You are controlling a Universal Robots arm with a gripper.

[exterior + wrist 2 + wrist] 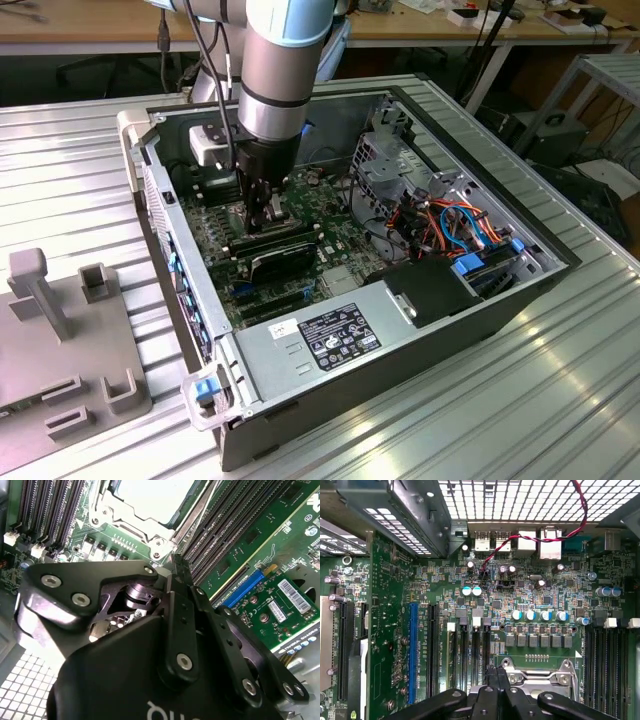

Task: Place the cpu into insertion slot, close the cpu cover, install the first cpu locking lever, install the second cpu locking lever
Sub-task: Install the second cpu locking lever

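Observation:
The cpu, a flat square with a pale silvery top, lies in the insertion slot on the green board. The cpu cover, a thin metal frame, lies flat around it; its edge also shows in the first wrist view. A thin metal lever runs along the frame's side. My gripper is shut, with nothing visible between its black fingers. Its tip hangs just off a corner of the frame. In the exterior view the gripper reaches straight down into the open computer case and hides the slot.
Long black memory slots flank the socket on both sides. An expansion card and a blue slot lie close by. A red and black wire crosses near the rear ports. Power supply and drive cage fill the case's near side.

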